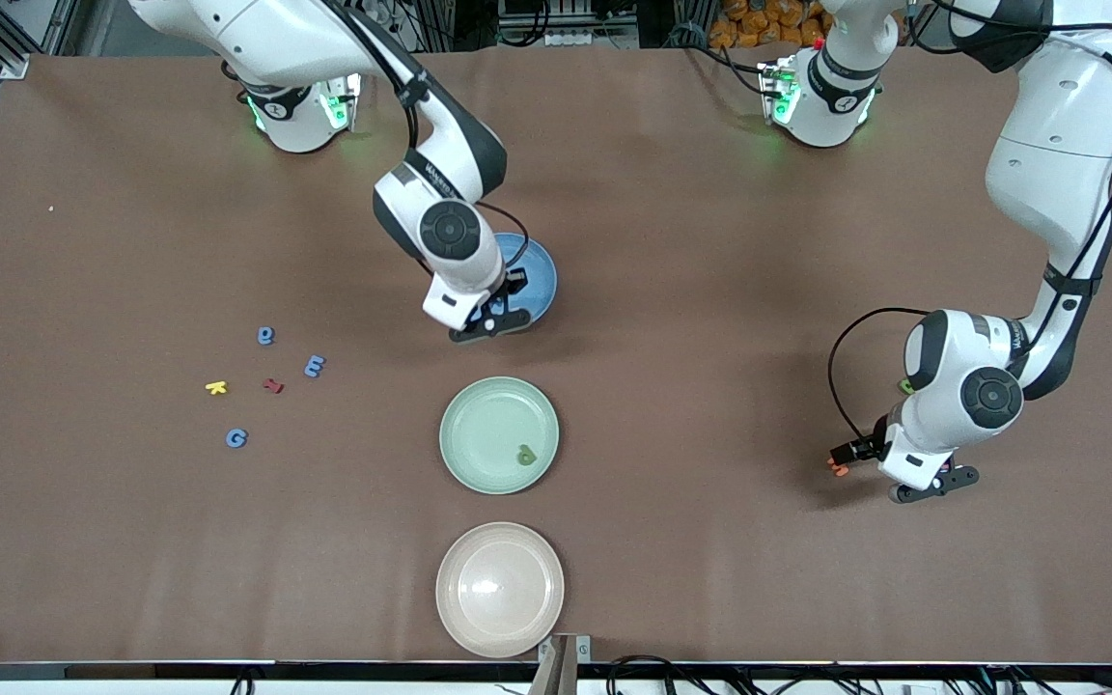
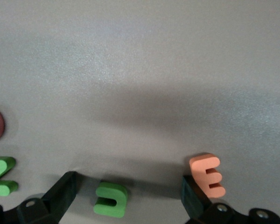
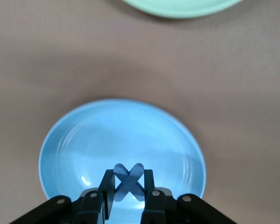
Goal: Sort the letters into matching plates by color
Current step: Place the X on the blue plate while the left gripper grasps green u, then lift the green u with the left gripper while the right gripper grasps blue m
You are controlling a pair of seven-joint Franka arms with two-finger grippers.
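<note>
green letter (image 2: 110, 199) lies between left hand (image 2: 129, 196) fingers.

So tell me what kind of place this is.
Most likely a robotics lab bench: two arms bolted to a brown-covered table, cables and aluminium framing along its edges, and sorting props laid out: foam letters and coloured plates.

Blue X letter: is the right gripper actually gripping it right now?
Touching. The right wrist view shows the right gripper with both fingers pressed against the blue X letter, held over the blue plate.
</note>
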